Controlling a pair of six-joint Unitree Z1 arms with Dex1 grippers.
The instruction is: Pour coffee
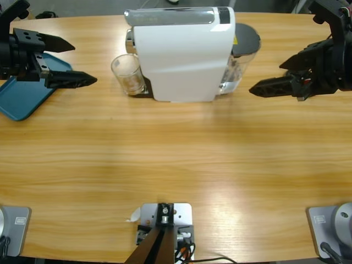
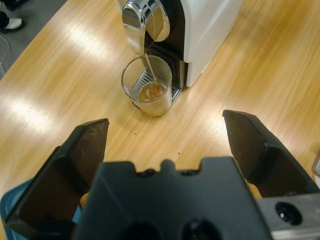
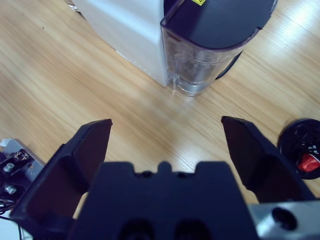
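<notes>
Currently the coffee (image 2: 151, 92) is a shallow amber layer in a small clear glass tumbler (image 2: 147, 85), with a thin stream running in from the chrome spout (image 2: 136, 22) of the white coffee machine (image 1: 184, 55). Tumbler stands on the drip grate, touching the machine's front, on the tabletop (image 1: 176, 159)

Handling, my read: glass is stiff, smooth, likely slippery and breakable; light, since little liquid inside. Best hold looks like across the mid wall, below the rim, kept upright

Left pincer (image 2: 165, 145) spread wide, empty, facing the tumbler but well apart, above a blue tray (image 1: 22, 96). Right pincer (image 3: 167, 145) also spread, empty, near the machine's clear water tank (image 3: 210, 50)
</notes>
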